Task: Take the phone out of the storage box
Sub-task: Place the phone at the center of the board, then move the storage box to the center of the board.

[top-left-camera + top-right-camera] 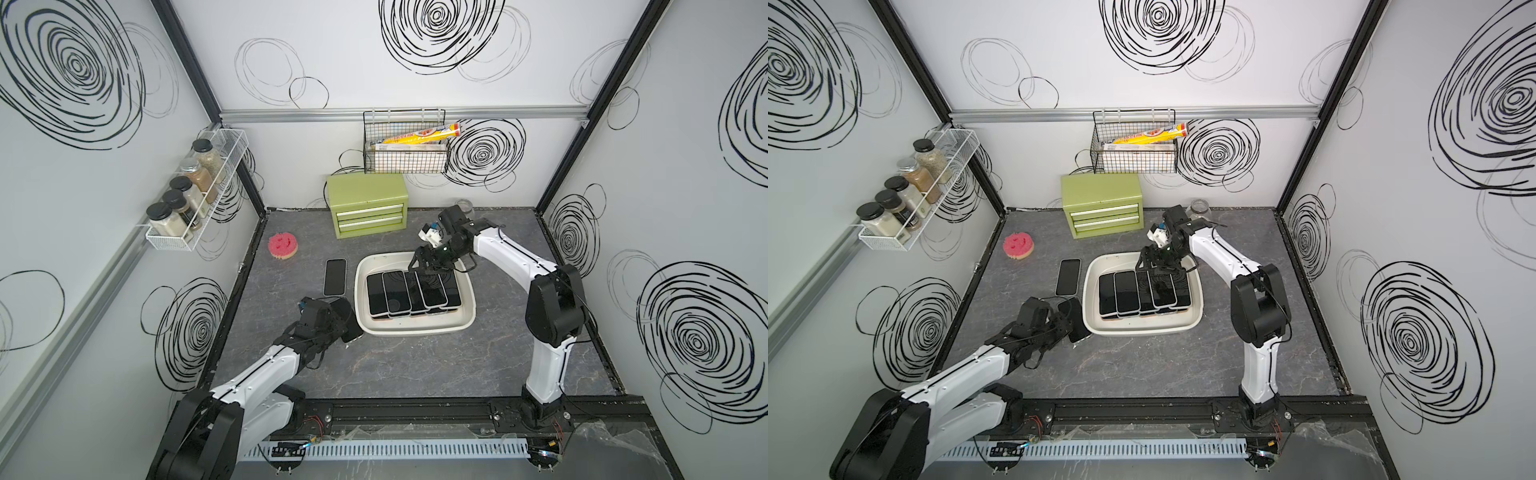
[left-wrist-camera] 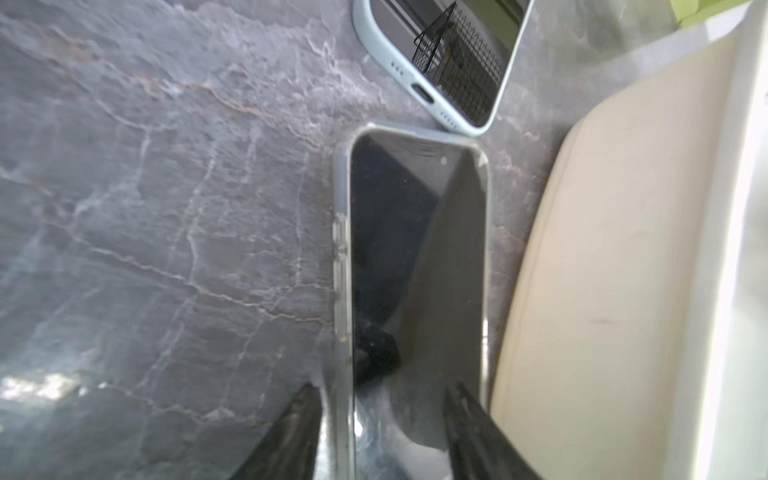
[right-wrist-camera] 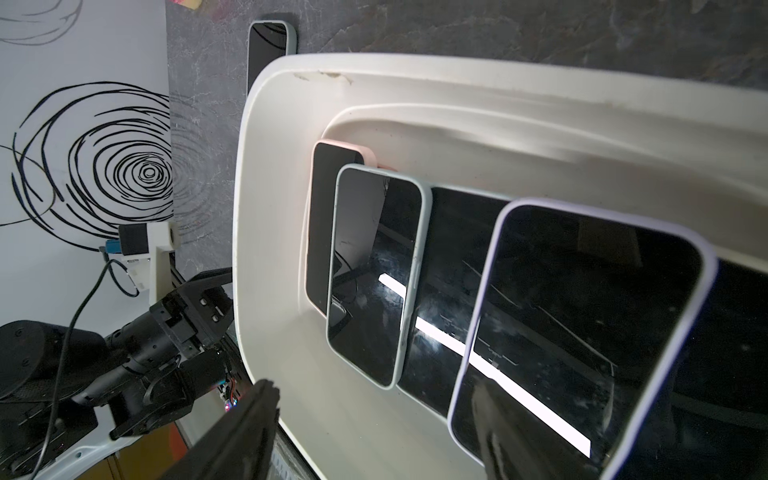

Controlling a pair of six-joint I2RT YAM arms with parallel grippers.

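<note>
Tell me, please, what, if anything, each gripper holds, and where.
Nothing seems held: left gripper open at the end of a phone on the table; right gripper open over the box.

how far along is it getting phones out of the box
Done: a blue-cased phone lies on the table beside the storage box. In hand: the left gripper stands open over a second phone outside the box. Left: several phones lie in the box, under the open right gripper.

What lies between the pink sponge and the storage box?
One pale-cased phone, flat, screen up, touching neither the sponge nor the storage box. Both top views show it.
</note>
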